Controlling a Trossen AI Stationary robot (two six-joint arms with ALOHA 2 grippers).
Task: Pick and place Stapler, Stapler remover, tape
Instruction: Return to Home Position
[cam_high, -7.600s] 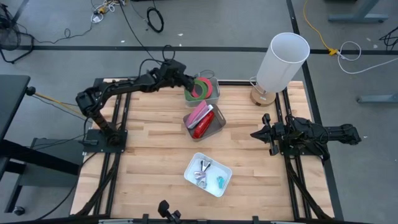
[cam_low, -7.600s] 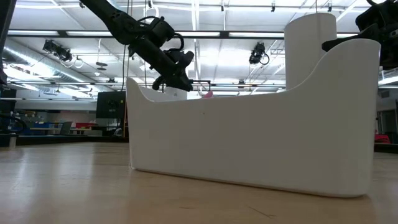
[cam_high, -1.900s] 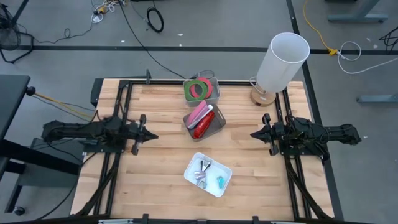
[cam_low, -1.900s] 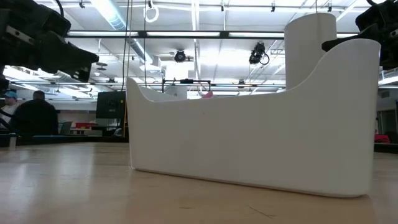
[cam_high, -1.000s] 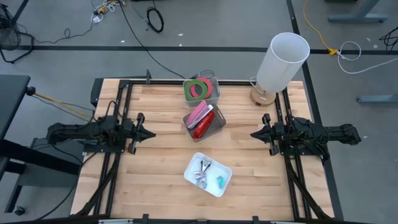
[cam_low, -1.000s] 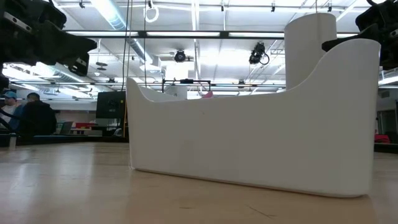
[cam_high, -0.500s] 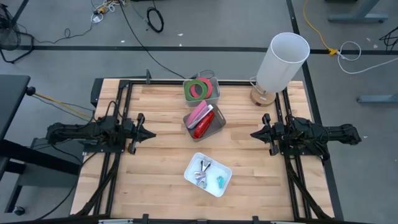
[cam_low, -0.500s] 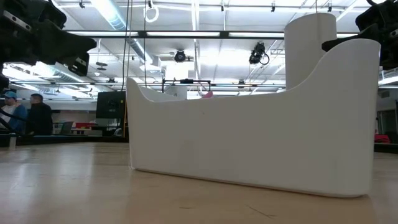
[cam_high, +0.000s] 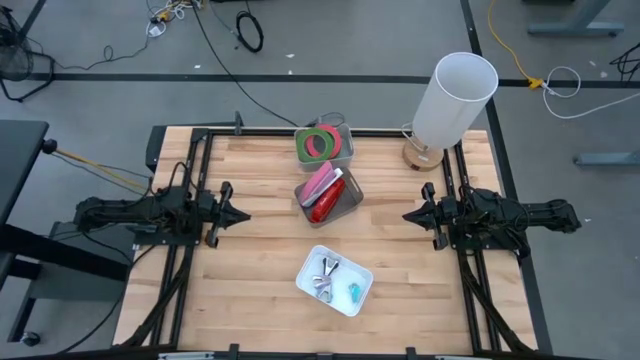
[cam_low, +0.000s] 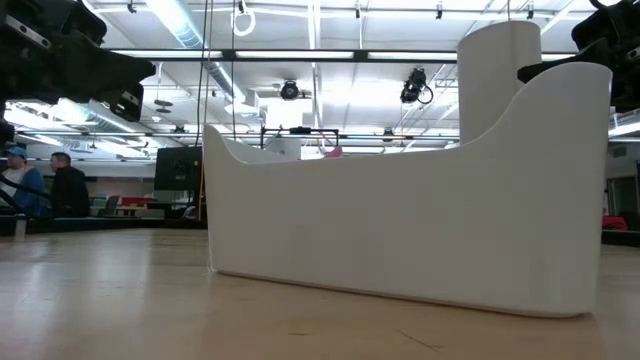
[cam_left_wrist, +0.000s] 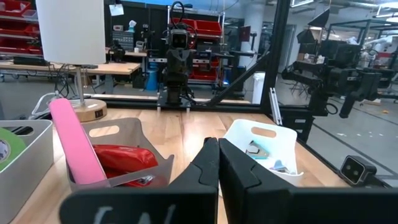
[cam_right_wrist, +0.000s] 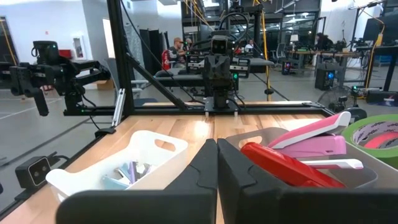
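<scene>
No text, label, brand or number can be read anywhere.

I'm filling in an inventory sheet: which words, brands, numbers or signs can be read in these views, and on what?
No text can be read anywhere.
Too blurred to read: pale marks on the left tool.
Too small to read: white tag in the room behind.
No print shows on the white bin or the pink stapler.
</scene>
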